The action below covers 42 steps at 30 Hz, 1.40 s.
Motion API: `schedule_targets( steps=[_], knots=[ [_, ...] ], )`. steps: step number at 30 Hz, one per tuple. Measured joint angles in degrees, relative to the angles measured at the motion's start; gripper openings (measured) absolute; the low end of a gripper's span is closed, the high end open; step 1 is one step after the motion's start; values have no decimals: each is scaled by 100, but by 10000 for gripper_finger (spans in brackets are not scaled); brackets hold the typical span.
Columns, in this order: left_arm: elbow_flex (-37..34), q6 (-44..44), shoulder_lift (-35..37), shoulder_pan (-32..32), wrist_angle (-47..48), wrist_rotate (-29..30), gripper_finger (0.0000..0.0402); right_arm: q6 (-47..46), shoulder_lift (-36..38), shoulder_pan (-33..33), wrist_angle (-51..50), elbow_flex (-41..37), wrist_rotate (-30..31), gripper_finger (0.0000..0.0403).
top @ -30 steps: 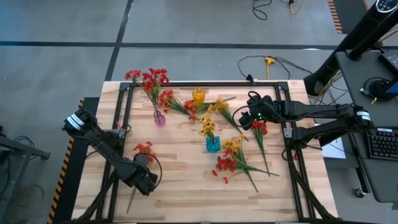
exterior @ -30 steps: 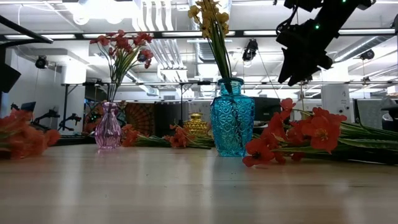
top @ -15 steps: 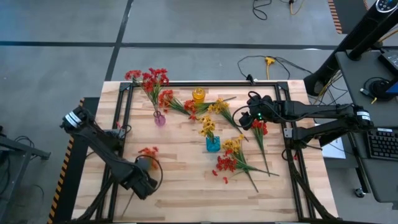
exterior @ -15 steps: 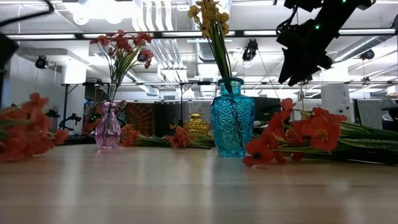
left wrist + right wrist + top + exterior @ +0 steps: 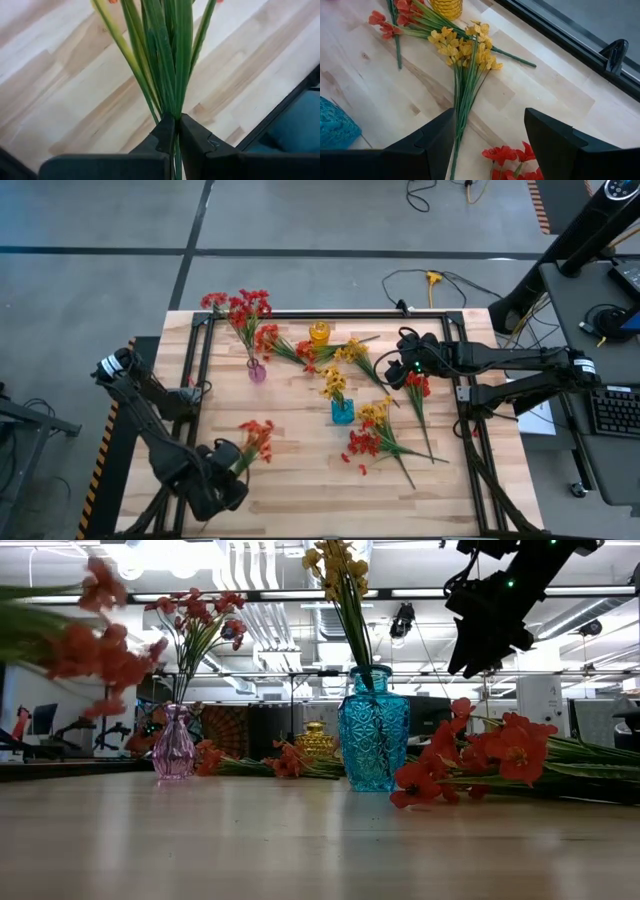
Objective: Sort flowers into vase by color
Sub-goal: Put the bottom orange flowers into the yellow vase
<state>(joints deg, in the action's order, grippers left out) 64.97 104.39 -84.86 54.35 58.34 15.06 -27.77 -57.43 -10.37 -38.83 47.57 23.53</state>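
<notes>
Left wrist view: sprig (image 5: 167, 60) blooms (cropped)

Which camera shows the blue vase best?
The low view shows the blue vase best: it stands upright, side on, with yellow flowers rising from its neck. The high view shows only its top from above, beside loose sprigs. The right wrist view catches just an edge. The left wrist view doesn't show it.

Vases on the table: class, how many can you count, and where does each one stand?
3. The pink vase stands toward the left, the yellow vase near the far edge, and the blue vase at the middle. None seems hidden.
</notes>
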Motion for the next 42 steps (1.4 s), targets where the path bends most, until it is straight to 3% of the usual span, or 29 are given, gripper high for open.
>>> schedule_targets(
  steps=[18, 24, 29, 37, 42],
  knots=[
    [-11, -127, 0, 5, 13, 146, 0, 72, 0, -2, 2, 0, 0, 228],
    [22, -1649, 64, 88, -791, 1508, 0, 140, 9, 0, -213, 0, 0, 228],
    [176, -2716, 201, 125, -909, 2778, 0, 144, 30, 0, -282, 0, 46, 228],
    [175, -4431, 427, 122, -1288, 4118, 0, 149, 301, 0, -281, 0, 47, 228],
    [173, -5308, 537, 60, -1508, 4603, 0, 177, 644, 0, -232, 0, 48, 228]
  ],
)
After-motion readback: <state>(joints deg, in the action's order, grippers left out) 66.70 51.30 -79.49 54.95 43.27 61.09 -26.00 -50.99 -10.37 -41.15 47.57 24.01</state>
